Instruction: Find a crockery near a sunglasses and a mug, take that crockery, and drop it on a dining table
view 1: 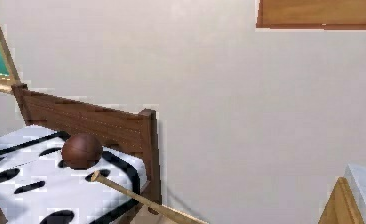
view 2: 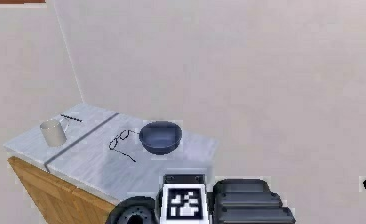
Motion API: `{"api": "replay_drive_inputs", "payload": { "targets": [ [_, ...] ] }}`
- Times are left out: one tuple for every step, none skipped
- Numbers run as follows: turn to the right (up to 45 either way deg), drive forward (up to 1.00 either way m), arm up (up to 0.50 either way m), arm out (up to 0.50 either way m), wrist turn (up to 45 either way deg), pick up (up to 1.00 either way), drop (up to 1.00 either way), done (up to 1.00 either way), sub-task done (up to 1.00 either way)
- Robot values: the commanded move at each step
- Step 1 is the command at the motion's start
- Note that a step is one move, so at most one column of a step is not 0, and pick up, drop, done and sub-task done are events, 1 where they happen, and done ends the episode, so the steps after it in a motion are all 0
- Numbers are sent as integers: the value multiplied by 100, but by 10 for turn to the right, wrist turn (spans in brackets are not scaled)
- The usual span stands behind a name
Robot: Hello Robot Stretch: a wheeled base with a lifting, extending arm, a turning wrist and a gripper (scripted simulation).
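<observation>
Dark blocks of the arm (view 2: pixel 249 198) lie along the arm side view's bottom edge, low and level. A white square marker (view 2: pixel 186 203) sits at their left end, and the gripper (view 2: pixel 137 212) shows as a rounded dark body just left of that. Its far end is cut off by the picture's edge, so I cannot tell whether it holds anything. Just beyond stands a wood-sided counter (view 2: pixel 96 165) with a pale grey top against a plain beige wall (view 2: pixel 271 80). The crockery, a dark blue bowl (view 2: pixel 161 137), sits upright near the top's right end. The sunglasses (view 2: pixel 119 141) lie just beside the bowl on its left. The white mug (view 2: pixel 53 130) stands well apart toward the left end, and a thin dark stick (view 2: pixel 71 118) lies behind it. Bare countertop lies between the marker and the bowl. In the forward view, a bed (view 1: pixel 31 185) with black-spotted white bedding and a wooden headboard (view 1: pixel 101 120) carries a brown ball (view 1: pixel 81 150). A pale wooden pole (view 1: pixel 141 200) slants across the bed's corner. A wooden frame (view 1: pixel 316 12) hangs at the top right.
</observation>
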Motion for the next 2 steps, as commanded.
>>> {"api": "replay_drive_inputs", "payload": {
  "targets": [
    [0,0,0,32,0,0,0,0,0],
    [0,0,0,0,450,0,0,0,0]
  ]
}}
